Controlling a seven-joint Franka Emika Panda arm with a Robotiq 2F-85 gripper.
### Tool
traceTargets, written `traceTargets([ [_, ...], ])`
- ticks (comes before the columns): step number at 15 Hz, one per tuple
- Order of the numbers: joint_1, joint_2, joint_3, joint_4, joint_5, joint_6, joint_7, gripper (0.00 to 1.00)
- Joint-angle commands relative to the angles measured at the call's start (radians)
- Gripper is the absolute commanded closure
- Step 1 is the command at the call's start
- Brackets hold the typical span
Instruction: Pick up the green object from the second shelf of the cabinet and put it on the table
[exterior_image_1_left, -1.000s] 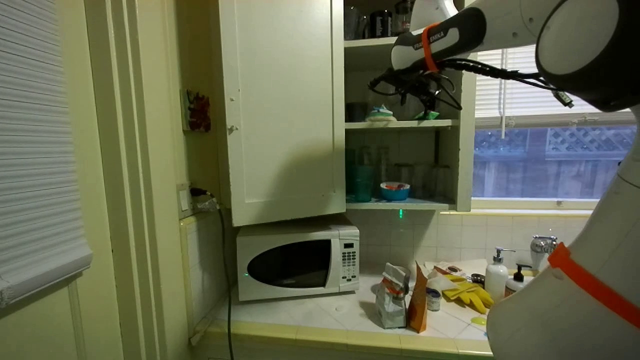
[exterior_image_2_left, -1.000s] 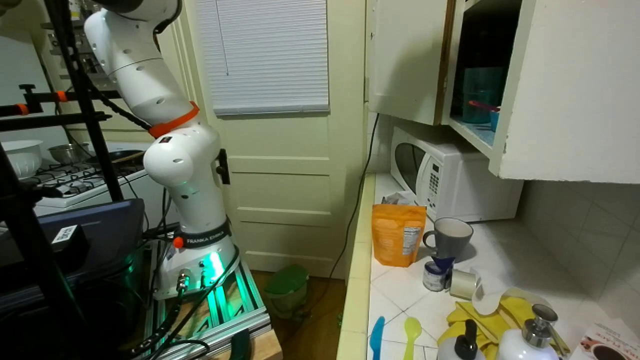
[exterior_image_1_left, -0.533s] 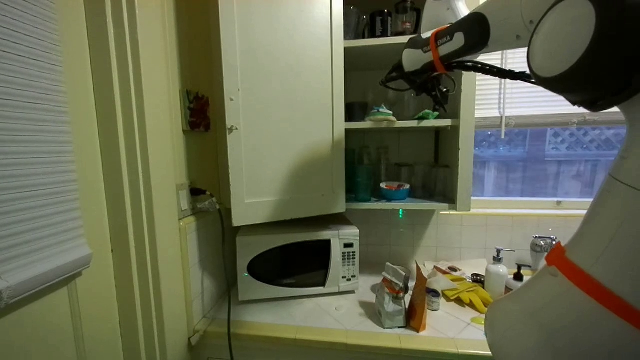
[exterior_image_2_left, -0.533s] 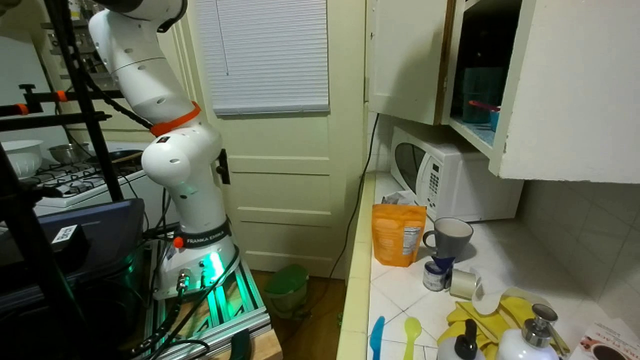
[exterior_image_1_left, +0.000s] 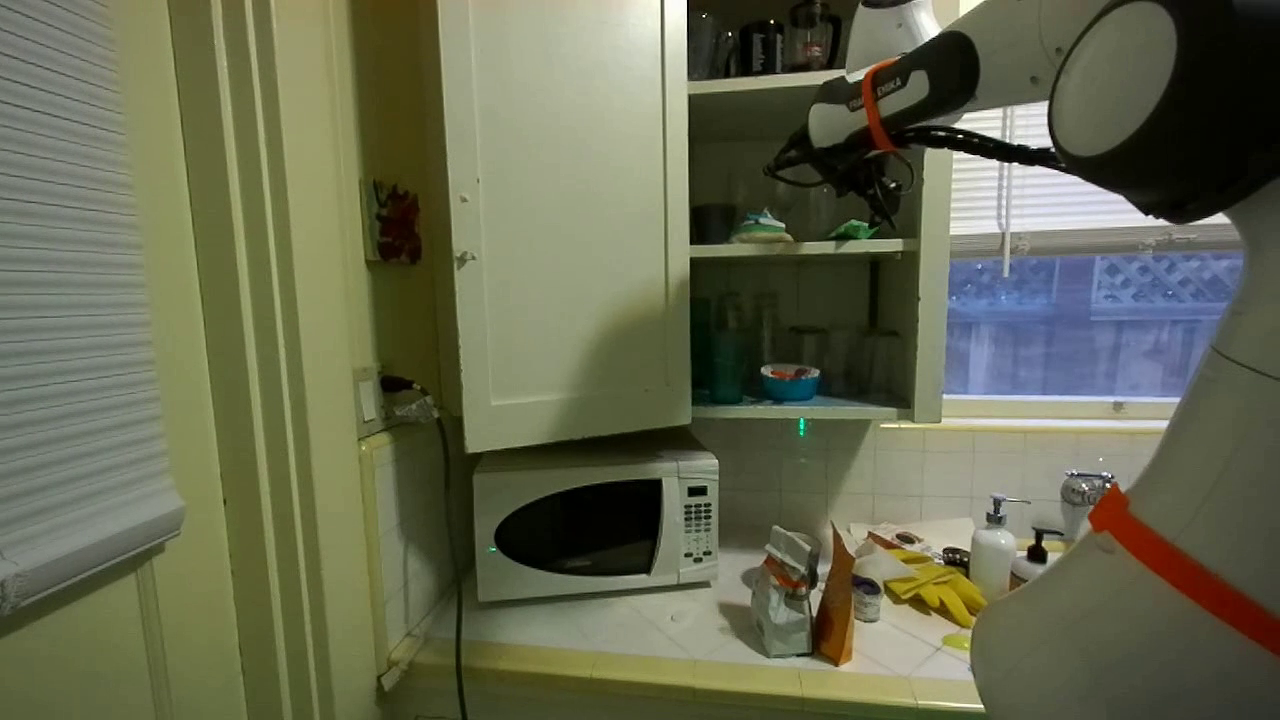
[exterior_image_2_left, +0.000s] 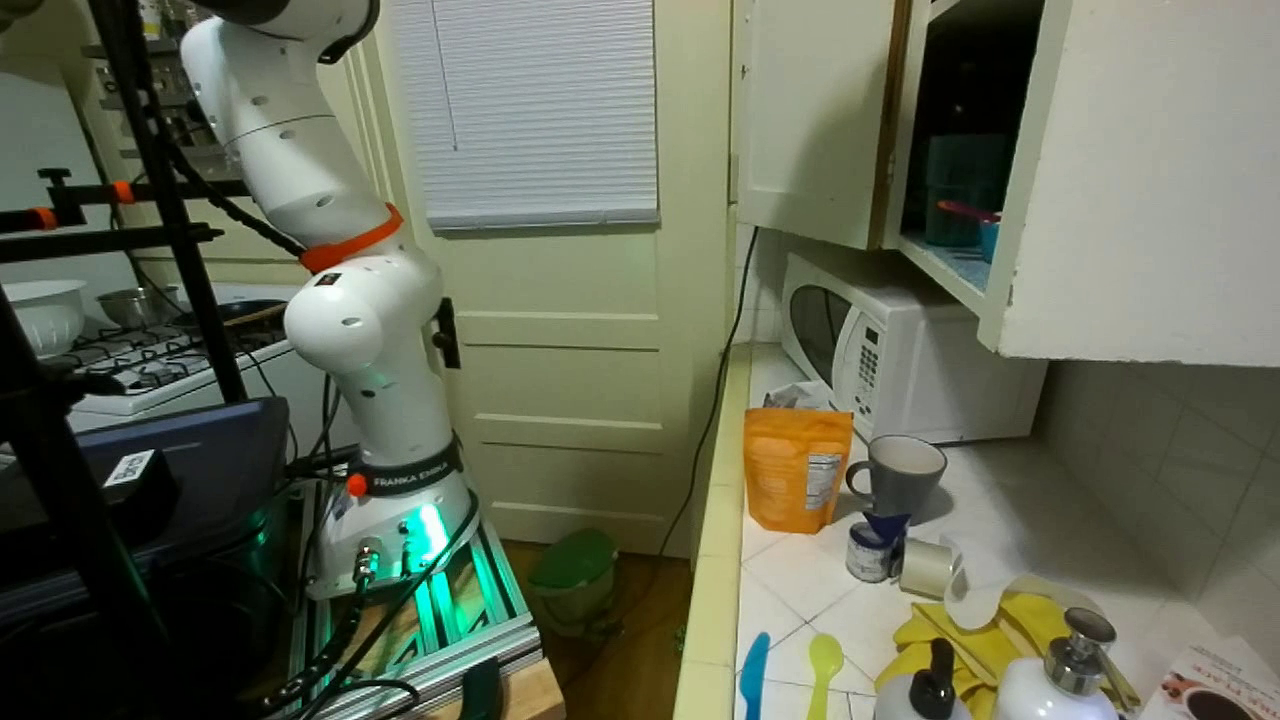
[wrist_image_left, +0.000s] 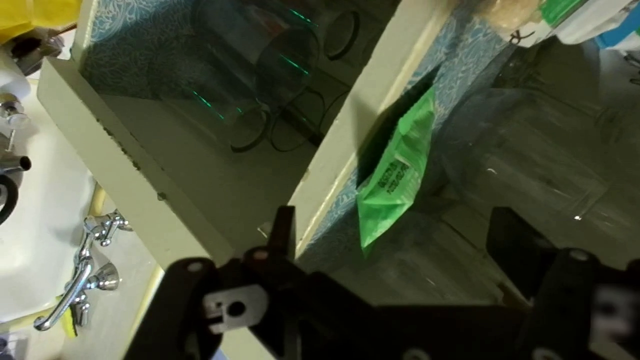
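Green packet (wrist_image_left: 400, 170) is on the cabinet's (exterior_image_2_left: 1150, 200) second shelf (exterior_image_1_left: 800, 249), near the front edge, toward the window (exterior_image_1_left: 1100, 330) end. Gripper (wrist_image_left: 393, 220) is close by, fingers (wrist_image_left: 284, 227) spread wide; in the wrist view the packet shows between and beyond the tips.

Crowded spot. Glassware (wrist_image_left: 530, 150) sits right behind the packet, too dim from here to say if they touch. A side post (exterior_image_1_left: 930, 330) stands near on the window side, and the shelf's front lip (wrist_image_left: 370, 100) runs just beside the packet. Same shelf, farther along: a multicoloured bundle (exterior_image_1_left: 764, 228) and a dark cup (exterior_image_1_left: 713, 223). In an exterior view the arm (exterior_image_1_left: 1110, 90) covers part of the upper cabinet.

Door (exterior_image_1_left: 570, 220) stands open on the side away from the window, over the microwave (exterior_image_1_left: 597, 525). Shelf below has a teal cup (exterior_image_1_left: 727, 365), a blue bowl (exterior_image_1_left: 790, 388) with red items in it, and clear glasses (exterior_image_1_left: 880, 360). Up top, a black mug (exterior_image_1_left: 767, 47) and a glass jug (exterior_image_1_left: 812, 40).

Counter (exterior_image_1_left: 640, 630) is busy: silver bag (exterior_image_1_left: 785, 605) and orange bag (exterior_image_2_left: 797, 470) side by side, grey mug (exterior_image_2_left: 903, 475) near them, tin (exterior_image_2_left: 868, 553), pale cup (exterior_image_2_left: 925, 568) on its side, yellow gloves (exterior_image_2_left: 980, 640), two pump bottles (exterior_image_1_left: 993, 555), tap (exterior_image_1_left: 1087, 488) beyond, blue knife (exterior_image_2_left: 755, 670) and lime spoon (exterior_image_2_left: 824, 655) lying flat.
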Motion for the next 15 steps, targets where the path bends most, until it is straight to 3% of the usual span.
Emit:
traceTargets([
  [1, 0.013, 0.046, -0.027, 0.036, 0.002, 0.011, 0.020, 0.25],
  [3, 0.018, 0.064, -0.031, 0.049, 0.000, 0.006, 0.015, 0.37],
  [9, 0.044, 0.098, -0.027, 0.075, -0.019, 0.008, 0.010, 0.30],
  [11, 0.051, 0.105, -0.030, 0.082, -0.017, 0.010, 0.010, 0.54],
  [15, 0.055, 0.109, -0.035, 0.092, -0.017, 0.012, 0.012, 0.85],
])
